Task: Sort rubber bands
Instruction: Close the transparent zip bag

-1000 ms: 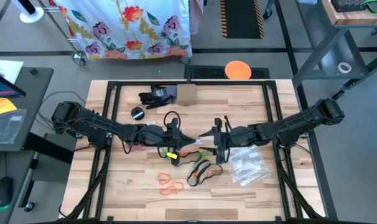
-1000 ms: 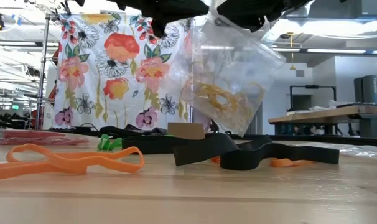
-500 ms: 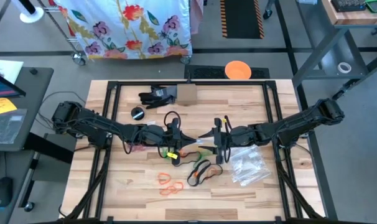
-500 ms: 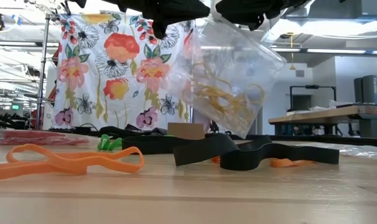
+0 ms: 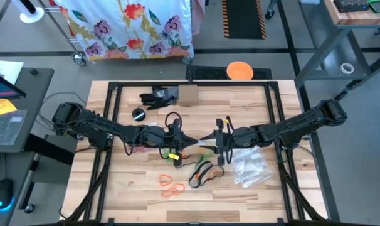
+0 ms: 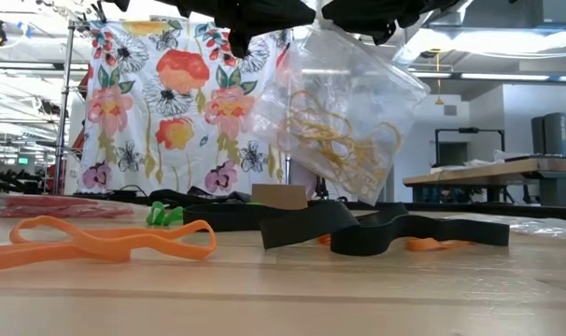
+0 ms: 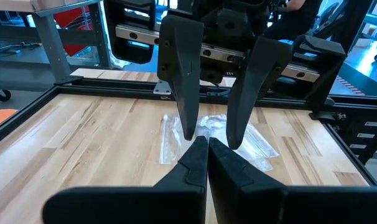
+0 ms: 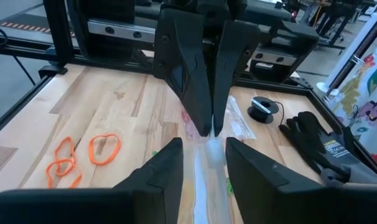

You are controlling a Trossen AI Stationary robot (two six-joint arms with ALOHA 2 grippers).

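A clear zip bag (image 6: 344, 121) holding yellow rubber bands (image 6: 339, 145) hangs over the middle of the table. My left gripper (image 5: 191, 143) is shut on the bag's top edge. My right gripper (image 8: 207, 168) faces it from the right, open, one finger on each side of that same edge (image 8: 207, 174). Loose rubber bands lie flat on the table below: orange (image 5: 168, 185), black (image 5: 202, 172) and green (image 6: 162, 215). My left gripper pinches the bag's top edge (image 8: 208, 144) between its two shut fingers (image 8: 198, 99). The fingers come nearly level from the table's left. The bag hangs below them, tilted and clear of the table.
A pile of clear zip bags (image 5: 249, 166) lies at the right. At the far side sit a black glove (image 5: 157, 96), a cardboard box (image 5: 187, 95) and a small black round thing (image 5: 138, 114). A black frame (image 5: 115, 100) borders the table.
Both arms have kept their places. My right gripper's fingers have drawn closer together around the bag's top edge. The yellow bands inside the hanging bag have shifted a little.
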